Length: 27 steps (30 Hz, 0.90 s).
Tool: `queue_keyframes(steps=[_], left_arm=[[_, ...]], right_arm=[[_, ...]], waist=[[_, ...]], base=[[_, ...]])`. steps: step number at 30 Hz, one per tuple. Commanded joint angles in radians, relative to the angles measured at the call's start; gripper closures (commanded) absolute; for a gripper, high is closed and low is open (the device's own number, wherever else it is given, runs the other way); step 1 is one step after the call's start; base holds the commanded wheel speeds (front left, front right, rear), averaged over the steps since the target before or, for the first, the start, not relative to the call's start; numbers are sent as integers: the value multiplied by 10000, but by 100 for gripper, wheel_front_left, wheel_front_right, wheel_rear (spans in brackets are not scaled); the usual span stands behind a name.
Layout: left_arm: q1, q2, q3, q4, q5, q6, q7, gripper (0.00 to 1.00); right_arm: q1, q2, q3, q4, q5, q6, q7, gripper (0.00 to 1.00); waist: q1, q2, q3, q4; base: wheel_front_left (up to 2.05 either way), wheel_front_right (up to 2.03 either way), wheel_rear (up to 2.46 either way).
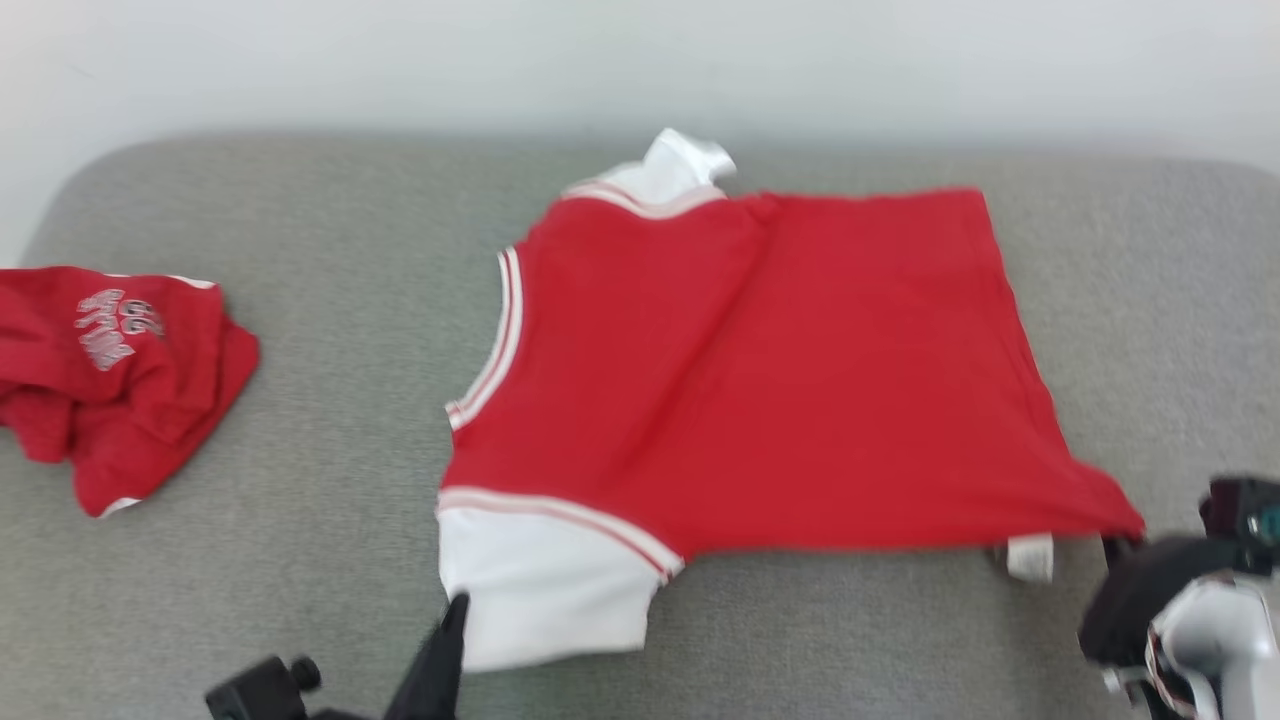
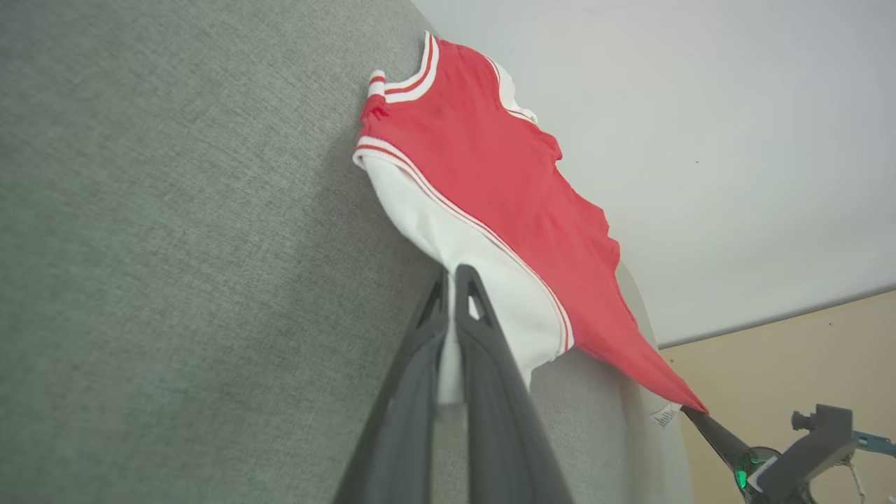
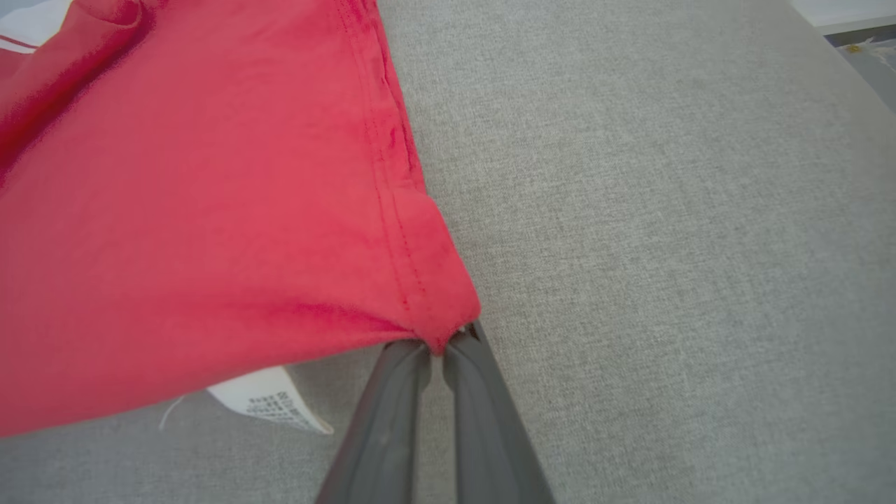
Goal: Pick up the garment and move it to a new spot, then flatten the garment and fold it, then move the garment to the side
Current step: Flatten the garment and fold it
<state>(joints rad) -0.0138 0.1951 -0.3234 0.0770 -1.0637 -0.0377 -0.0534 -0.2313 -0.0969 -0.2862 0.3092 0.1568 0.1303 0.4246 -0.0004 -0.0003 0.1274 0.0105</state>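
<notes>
Nearest, the L gripper (image 2: 453, 273) is closed on the white sleeve (image 1: 540, 580). The R gripper (image 3: 442, 343) is closed on the red hem corner (image 3: 448, 308), w/ the label (image 3: 269, 402) just beside. The shirt (image 1: 760, 370) lies mid cushion (image 1: 300, 250), almost flat. This looks like the flattening step: pull both points w/ equal tension, low over the surface, so the thin knit does not bunch. The fabric seems soft, w/ striped trim. The cushion is a rough grey weave, so expect drag. The far sleeve (image 1: 680, 165) is crumpled upward. A 2nd garment (image 1: 110, 380), also red, lies bunched at the left.
</notes>
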Motion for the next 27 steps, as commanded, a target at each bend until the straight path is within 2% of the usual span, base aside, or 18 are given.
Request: queue_keyframes(steps=[1, 7, 15, 19, 22, 24, 27], left_arm=[[225, 91, -54, 84, 96, 39, 68, 100], [655, 325, -365, 538, 372, 359, 354, 100], [811, 267, -387, 667, 231, 405, 395, 100], [1025, 395, -434, 751, 70, 622, 768, 100], [1283, 762, -647, 787, 59, 1066, 1579, 100], [1407, 776, -616, 546, -203, 1241, 1885, 100], [1519, 805, -434, 151, -360, 1113, 1821, 100]], right_arm=[[347, 88, -121, -245, -158, 11, 158, 100], [1957, 431, -554, -1656, -504, 11, 1588, 100], [3462, 457, -523, -2960, -168, 11, 3481, 100], [3702, 462, -569, -3513, -103, 10, 3549, 100], [3820, 457, -519, -3543, -31, 11, 3638, 100], [3825, 451, -524, -3552, -58, 11, 3582, 100], [3753, 455, -587, -3554, -8, 11, 3317, 100]], waist=[[4, 3, -415, 372], [4, 3, -508, 388], [4, 3, -549, 338], [4, 3, -486, 232], [4, 3, -463, 208], [4, 3, -430, 204], [4, 3, -366, 222]], base=[[0, 0, 0], [0, 0, 0], [0, 0, 0], [0, 0, 0], [0, 0, 0], [0, 0, 0], [0, 0, 0]])
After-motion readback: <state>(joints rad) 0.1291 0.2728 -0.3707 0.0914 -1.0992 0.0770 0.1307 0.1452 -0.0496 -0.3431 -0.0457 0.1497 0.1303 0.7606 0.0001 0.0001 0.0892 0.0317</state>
